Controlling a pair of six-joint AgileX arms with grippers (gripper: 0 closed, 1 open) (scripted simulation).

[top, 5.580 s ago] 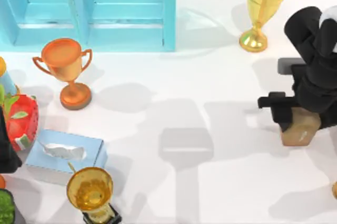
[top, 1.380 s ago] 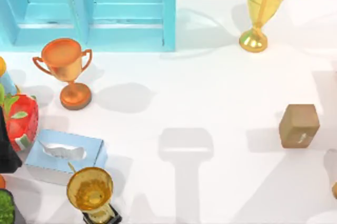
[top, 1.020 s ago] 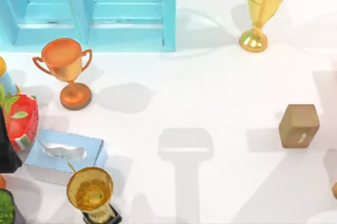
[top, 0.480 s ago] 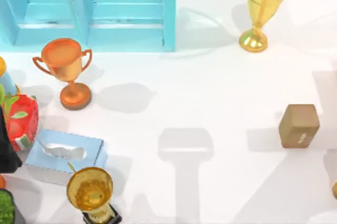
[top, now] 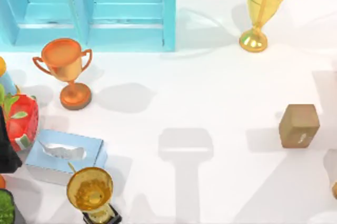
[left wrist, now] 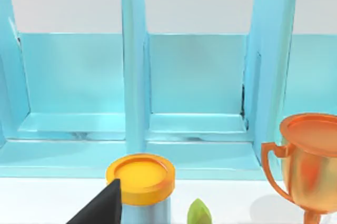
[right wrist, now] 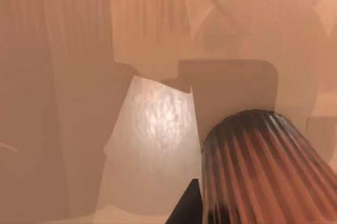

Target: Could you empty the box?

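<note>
Tan walls (right wrist: 63, 77) close in all round in the right wrist view, like the inside of a cardboard box. A dark ribbed cylinder (right wrist: 258, 171) stands in it, close to the camera, and a black wedge (right wrist: 184, 211) of my right gripper shows beside it. On the table's right side a small brown block (top: 299, 125) lies by itself. My left arm (top: 6, 150) is parked at the table's left edge. One black finger (left wrist: 100, 208) of its gripper shows in the left wrist view.
A light blue shelf unit (top: 89, 8) fills the back left. In front of it stand a copper trophy (top: 66, 69), a red strawberry-like object (top: 21, 121), a blue tissue box (top: 66, 153) and a gold trophy (top: 90, 192). A tall gold goblet (top: 263, 3) stands at the back right.
My right arm, which stood over the brown block 5.6 s ago, has left the top view and the block stays on the table. Nothing on the table has moved in the last second.
</note>
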